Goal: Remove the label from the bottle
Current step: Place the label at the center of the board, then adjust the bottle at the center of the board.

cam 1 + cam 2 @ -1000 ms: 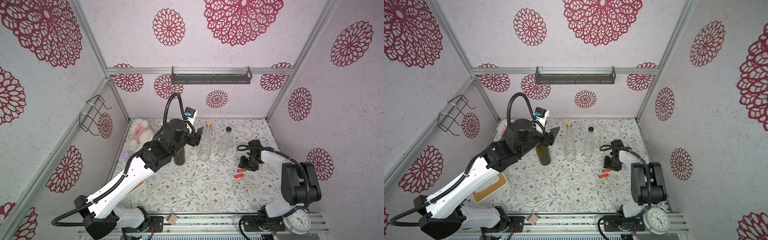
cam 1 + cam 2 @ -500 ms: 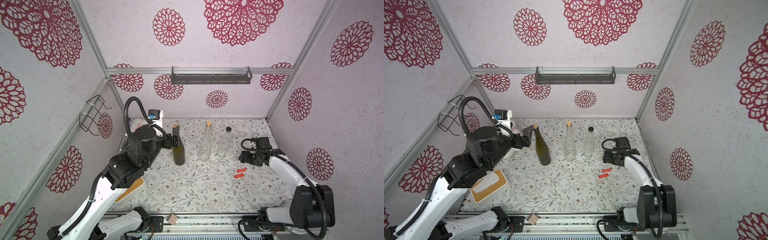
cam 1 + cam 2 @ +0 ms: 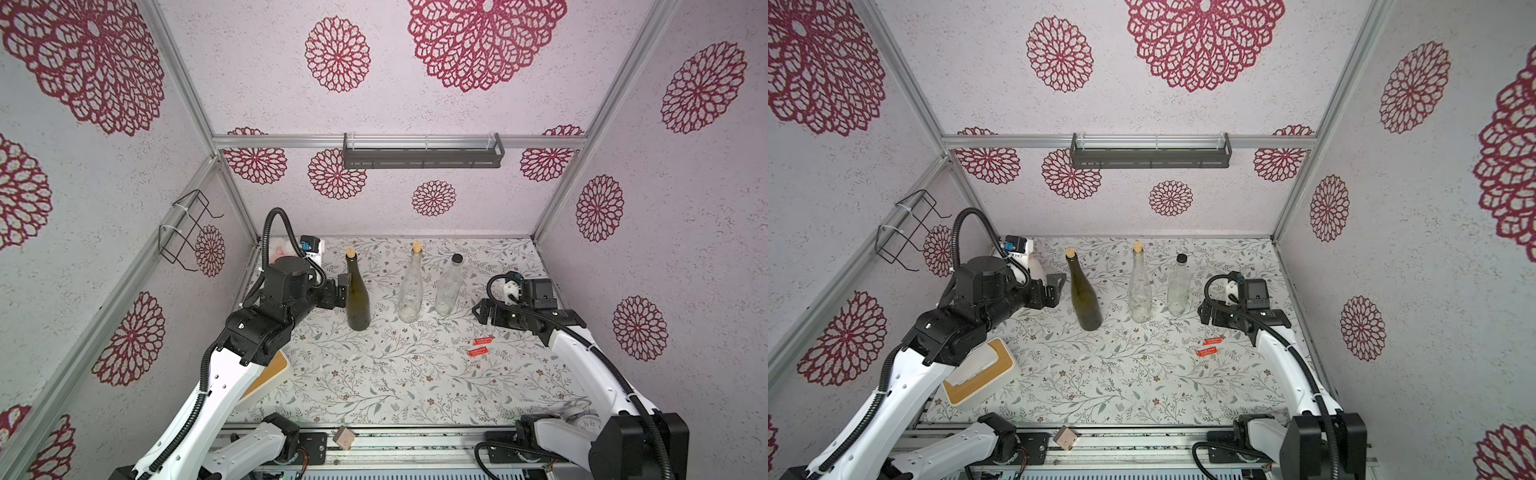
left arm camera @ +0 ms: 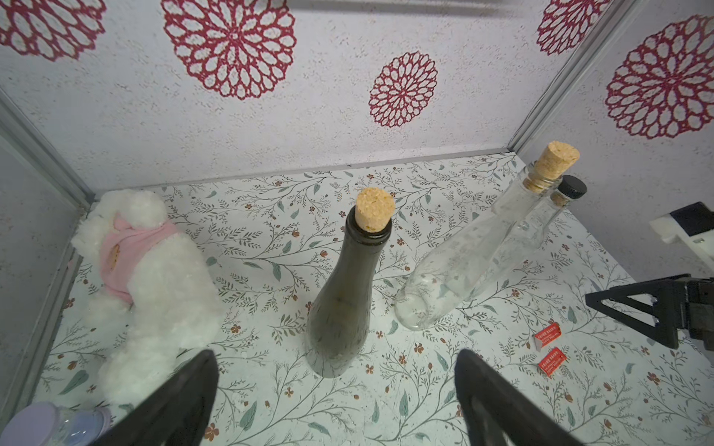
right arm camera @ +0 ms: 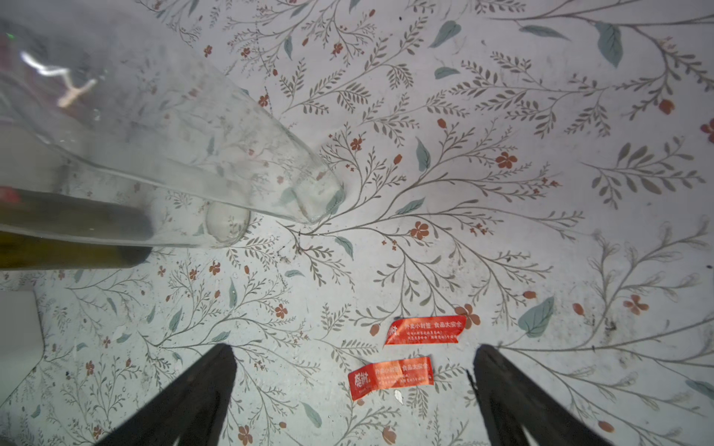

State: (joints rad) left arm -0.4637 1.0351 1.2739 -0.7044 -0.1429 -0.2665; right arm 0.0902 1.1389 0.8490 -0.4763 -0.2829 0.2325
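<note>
Labels (image 3: 482, 340) (image 3: 477, 352), two red strips, are lying flat on the flowered table (image 3: 374, 382), to the right of three upright bottles and nearer: one dark green bottle (image 3: 358, 299) at left, two clear bottles (image 3: 409, 291) (image 3: 449, 286) beside it. The right gripper (image 3: 481, 311) is hovering near both labels, and the left gripper (image 3: 1059, 289) just beside the green bottle; both are spread wide, holding nothing.

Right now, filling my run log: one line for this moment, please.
left pincer: open, empty | right pincer: open, empty | green bottle: upright, corked, no label visible | red labels: two, flat on table
</note>
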